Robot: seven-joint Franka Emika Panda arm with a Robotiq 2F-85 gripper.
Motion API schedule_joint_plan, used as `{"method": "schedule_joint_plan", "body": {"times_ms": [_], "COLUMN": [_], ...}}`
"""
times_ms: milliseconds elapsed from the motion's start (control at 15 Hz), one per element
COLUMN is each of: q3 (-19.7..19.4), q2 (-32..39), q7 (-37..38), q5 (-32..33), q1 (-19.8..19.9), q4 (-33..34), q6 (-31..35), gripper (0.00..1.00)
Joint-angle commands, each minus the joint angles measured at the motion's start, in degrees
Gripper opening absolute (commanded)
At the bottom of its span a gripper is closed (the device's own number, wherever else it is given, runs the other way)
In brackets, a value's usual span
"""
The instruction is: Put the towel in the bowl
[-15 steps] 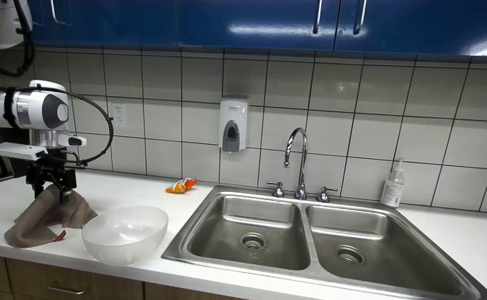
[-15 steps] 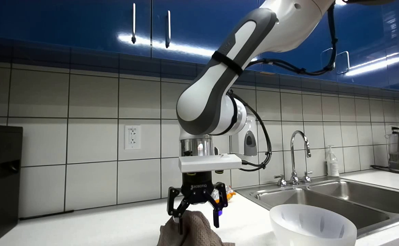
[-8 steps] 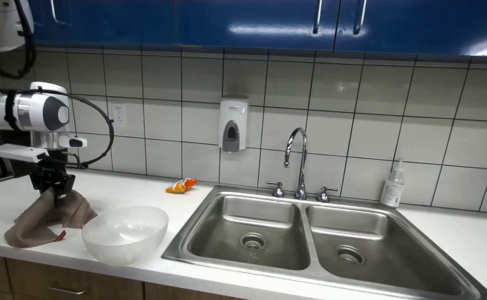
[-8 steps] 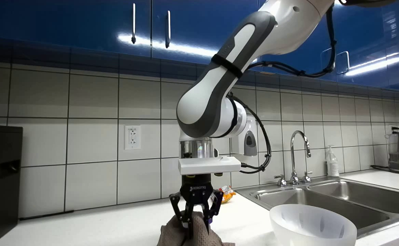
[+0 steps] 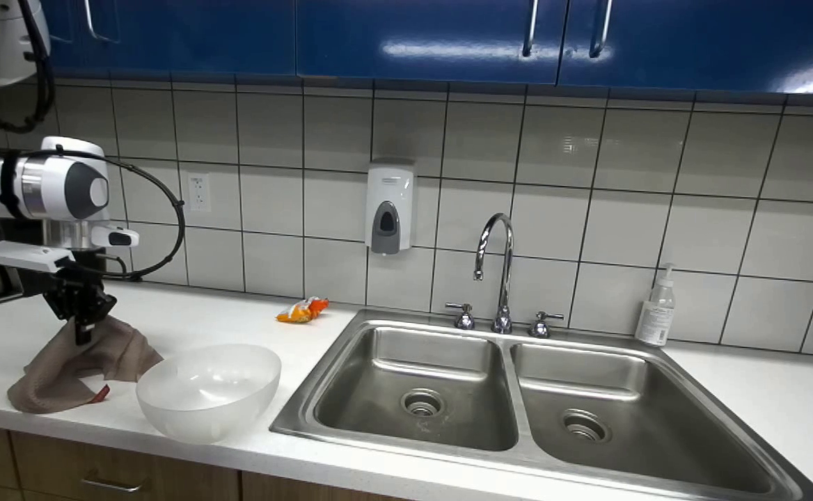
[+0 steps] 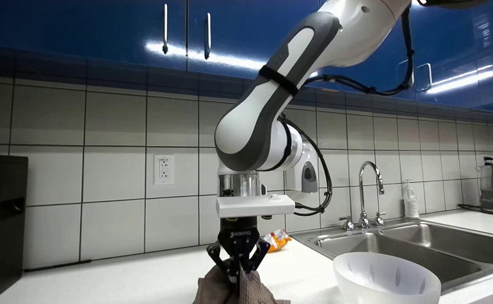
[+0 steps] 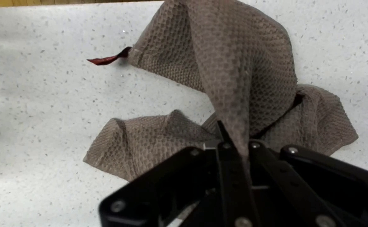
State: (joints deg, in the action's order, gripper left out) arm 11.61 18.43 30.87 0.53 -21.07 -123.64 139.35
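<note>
The brown textured towel (image 5: 51,376) lies bunched on the white counter, a fold of it standing up in the middle and a small red tag at one edge. My gripper (image 6: 237,287) points straight down into that raised fold. Seen from the wrist, the towel (image 7: 244,60) runs up between the two fingers, and the gripper (image 7: 237,135) is shut on it. Parts of the fingertips are hidden by cloth. The translucent white bowl (image 5: 204,414) stands upright beside the towel, near the counter's front edge, with nothing seen inside; the bowl (image 6: 383,291) appears in both exterior views.
Past the bowl, a double steel sink (image 5: 406,445) with a tall faucet (image 5: 507,278) is set into the counter. An orange snack bag (image 5: 302,310) lies by the wall. A soap bottle (image 5: 657,313) stands behind the sink. A dark appliance (image 6: 4,223) stands at the far end.
The fingers have gone from wide apart to shut, pinching the towel's raised fold. The gripper dropped a little, then shifted slightly away from the bowl. The bowl has not moved.
</note>
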Motion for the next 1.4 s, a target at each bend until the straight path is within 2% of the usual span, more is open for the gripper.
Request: {"method": "schedule_joint_plan", "body": {"times_ms": [0, 733, 1333], "q3": [-0.3, 0.5, 2.0], "q2": [-0.2, -6.4, -14.7], "q7": [-0.3, -2.3, -1.8], "q5": [0.0, -3.7, -8.9], "q1": [-0.6, 1.0, 1.2], "q4": [-0.2, -1.9, -6.3], "q6": [0.4, -0.5, -0.5], "gripper": [0.01, 0.01, 0.01]}}
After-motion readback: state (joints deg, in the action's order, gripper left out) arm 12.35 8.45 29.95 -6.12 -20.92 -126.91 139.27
